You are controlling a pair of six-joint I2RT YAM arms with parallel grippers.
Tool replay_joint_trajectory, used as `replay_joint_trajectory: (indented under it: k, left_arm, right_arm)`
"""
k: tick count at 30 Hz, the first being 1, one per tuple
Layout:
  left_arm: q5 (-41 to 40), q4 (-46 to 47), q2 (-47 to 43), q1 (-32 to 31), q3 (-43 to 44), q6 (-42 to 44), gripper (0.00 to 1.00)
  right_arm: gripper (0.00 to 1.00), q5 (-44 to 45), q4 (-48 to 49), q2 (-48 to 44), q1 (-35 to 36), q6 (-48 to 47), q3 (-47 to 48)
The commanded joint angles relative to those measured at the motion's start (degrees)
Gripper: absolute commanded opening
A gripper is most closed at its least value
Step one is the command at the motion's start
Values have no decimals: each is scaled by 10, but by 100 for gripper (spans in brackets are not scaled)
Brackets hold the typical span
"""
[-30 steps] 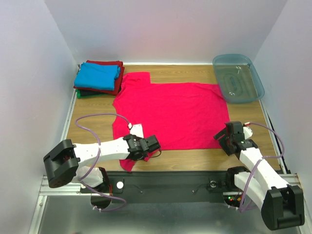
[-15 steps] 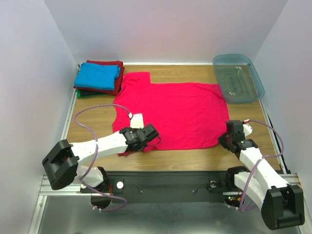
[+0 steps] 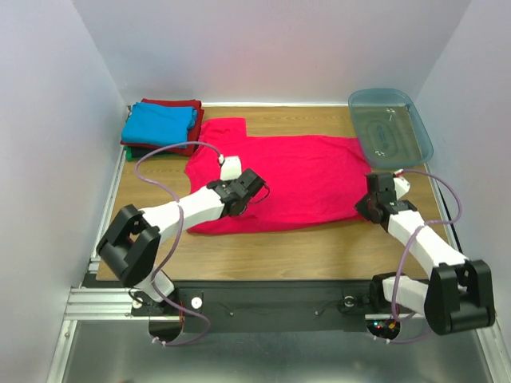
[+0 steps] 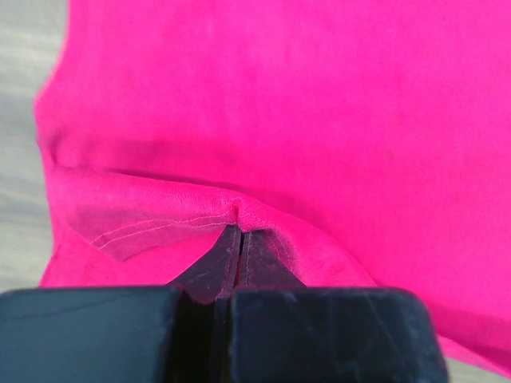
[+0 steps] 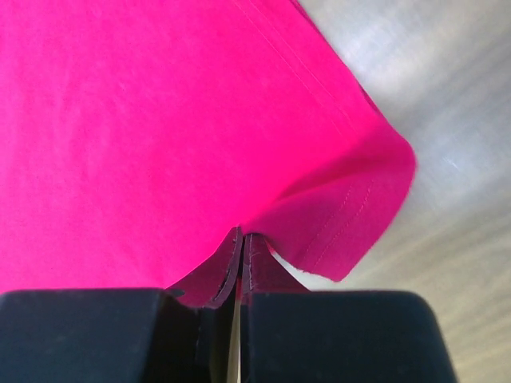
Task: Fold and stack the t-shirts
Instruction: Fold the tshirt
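I have the pinkish-red t-shirt (image 3: 307, 171) spread across the middle of the counter (image 3: 319, 243), with its near edge doubled over toward the top of the frame. The left tool (image 4: 239, 233) is clamped shut on a pinch of hem at the lower left of the cloth. The right tool (image 5: 239, 239) is clamped on the hem corner at the lower right, with stitching showing beside its tips.

I judge the cloth light, thin and limp. It will likely sag between the two holds and drape wherever I let go, so the hem corners seem the right places to grip, carried level to keep the fold straight. The folded stack (image 3: 162, 128), sky blue on top, sits upper left. The plastic bin (image 3: 391, 128) is upper right.
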Motion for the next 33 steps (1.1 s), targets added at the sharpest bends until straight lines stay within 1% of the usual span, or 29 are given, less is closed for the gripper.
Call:
replay_joint_trajectory:
  k: [1, 6, 7, 11, 14, 17, 18, 19, 21, 22, 23, 24, 25, 28, 29, 30, 32, 33]
  left_arm:
    - [-51, 6, 41, 35, 67, 43, 0]
    - [-59, 23, 104, 71, 122, 85, 0]
    - [-56, 28, 125, 82, 140, 92, 0]
    - [-47, 24, 177, 116, 193, 99, 0]
    - [-41, 23, 210, 135, 235, 105, 0]
    - [-18, 37, 235, 147, 267, 136, 0]
    - [-14, 32, 241, 150, 278, 137, 2]
    - [-13, 24, 251, 152, 295, 139, 24]
    - [-19, 15, 257, 157, 307, 140, 50]
    - [-21, 14, 257, 160, 316, 140, 66]
    - [-22, 14, 254, 162, 320, 141, 69]
    - [-22, 11, 251, 169, 324, 140, 73]
    - [-22, 9, 248, 173, 333, 137, 75]
    - [-23, -4, 232, 177, 342, 125, 77]
    - [-20, -5, 226, 177, 339, 123, 77]
    - [-9, -4, 211, 177, 333, 121, 77]
    - [-1, -2, 195, 177, 301, 110, 77]
    - [2, 1, 185, 177, 286, 97, 78]
  right_arm:
    - [0, 36, 40, 67, 2, -18, 65]
    - [0, 59, 45, 149, 1, -20, 124]
    - [0, 62, 46, 180, 1, -24, 149]
    - [0, 80, 46, 247, 1, -44, 205]
    - [0, 92, 46, 276, 0, -48, 228]
    - [2, 98, 46, 298, -1, -48, 246]
    - [5, 99, 45, 300, -1, -47, 248]
    - [17, 103, 45, 304, -1, -46, 253]
    - [30, 115, 45, 304, -1, -45, 258]
    - [35, 117, 45, 300, -1, -47, 264]
    - [36, 117, 45, 298, -1, -54, 267]
    - [40, 117, 44, 294, -1, -57, 270]
    - [49, 113, 44, 290, -1, -61, 271]
    - [64, 89, 45, 263, -1, -78, 265]
    - [67, 71, 45, 246, -1, -89, 256]
    - [73, 61, 45, 237, -1, -93, 251]
    - [83, 38, 45, 221, -1, -104, 236]
    - [86, 5, 45, 214, -1, -118, 220]
